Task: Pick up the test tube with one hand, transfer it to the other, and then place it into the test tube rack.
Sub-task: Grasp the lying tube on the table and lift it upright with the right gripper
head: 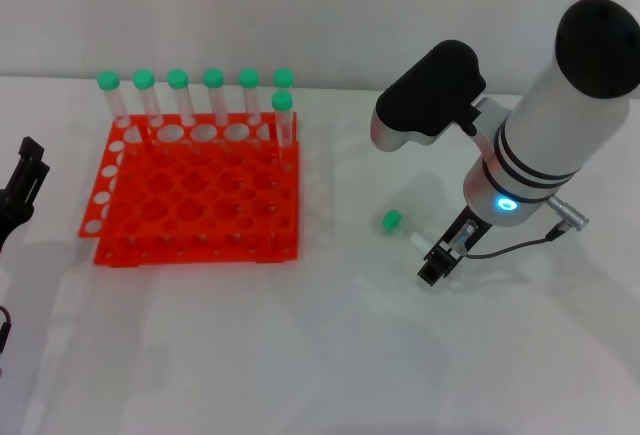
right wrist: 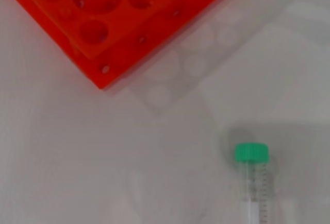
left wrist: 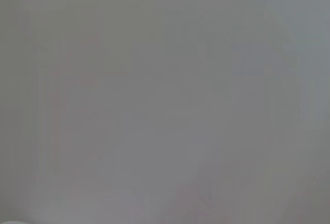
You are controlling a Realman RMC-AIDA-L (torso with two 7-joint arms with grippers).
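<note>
Left edge of the head view: the left hand (head: 22,187), black, hangs low beside the bench (head: 300,355), well apart from the work; whether its fingers are spread or closed cannot be told. The left wrist view shows only a blank grey field.

Centre left: the orange-red rack (head: 190,200) lies flat on the bench, two tiers with a grid of round holes. Seven green-capped tubes (head: 178,95) stand upright along its far edge, six in a row and one just in front at the right end.

Centre right: the test tube (head: 400,227) lies on its side on the bench, clear-walled, green cap toward the rack, near the rack's right side but apart from it. In the right wrist view its printed scale marks show along the clear body (right wrist: 253,183).

Right: the right arm, white with black bands and a blue glowing ring, angles down toward the bench. The right hand (head: 440,260) hovers just beside the tube's tapered end, fingers narrowly parted, holding nothing.
</note>
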